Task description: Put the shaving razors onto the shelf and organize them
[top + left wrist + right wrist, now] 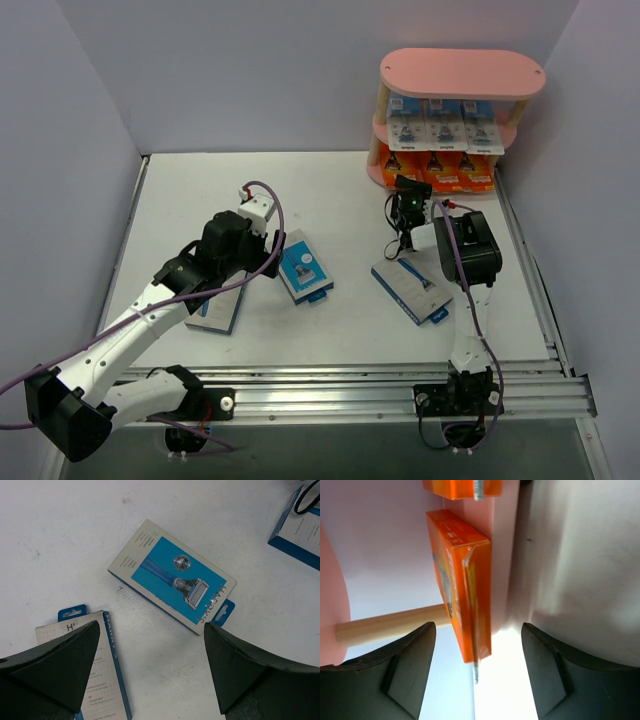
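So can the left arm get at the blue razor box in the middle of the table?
Probably yes: the left gripper is open, and the blue razor box lies flat just ahead of it, uncovered.

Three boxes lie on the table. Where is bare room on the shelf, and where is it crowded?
The shelf's top board is bare. The middle tier is filled by blister cards, the bottom by orange boxes, with the right claw just in front.

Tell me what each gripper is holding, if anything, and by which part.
Nothing is held. The left gripper hangs open above a blue razor box; the right gripper is open around an orange box on the shelf, clear of both sides.
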Tool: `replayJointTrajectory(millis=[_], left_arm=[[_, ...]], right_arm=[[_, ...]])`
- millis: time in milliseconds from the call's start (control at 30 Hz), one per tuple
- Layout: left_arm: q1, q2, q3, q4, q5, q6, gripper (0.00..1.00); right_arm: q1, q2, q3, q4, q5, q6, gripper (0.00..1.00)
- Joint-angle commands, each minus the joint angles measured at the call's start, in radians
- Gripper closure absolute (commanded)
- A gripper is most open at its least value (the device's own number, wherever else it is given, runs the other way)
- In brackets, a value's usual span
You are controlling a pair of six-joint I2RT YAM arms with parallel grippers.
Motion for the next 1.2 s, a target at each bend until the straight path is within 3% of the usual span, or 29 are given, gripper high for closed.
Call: replayJointTrajectory(millis=[0, 367, 567, 800, 900, 1133, 1167], left_arm=[[-0.003, -0.012, 0.006, 0.006, -0.004, 0.014, 0.06], [0.0, -0.011, 0.009, -0.003, -0.001, 0.031, 0.06], [0.0, 0.008, 0.017, -0.016, -0.026, 0.039, 0.06], [0.006, 0.019, 0.022, -0.023, -0.043, 0.039, 0.06], [0.012, 0.016, 0.023, -0.02, -0.043, 0.029, 0.06], [0.027, -0.007, 0.029, -0.029, -0.09, 0.023, 0.06], [0.034, -0.012, 0.028, -0.028, -0.095, 0.022, 0.06]], right_arm=[[-0.006, -0.097, -0.04, 0.023, -0.002, -0.031, 0.34], [-0.013, -0.268, -0.188, 0.02, -0.108, -0.095, 0.3], [0.003, -0.426, -0.296, -0.075, -0.157, -0.162, 0.3], [0.0, -0.613, -0.415, -0.126, -0.317, -0.216, 0.3], [0.011, -0.689, -0.386, -0.23, -0.402, -0.284, 0.31], [0.106, -0.837, -0.209, -0.503, -0.444, -0.483, 0.3], [0.112, -0.84, -0.175, -0.575, -0.456, -0.574, 0.3]])
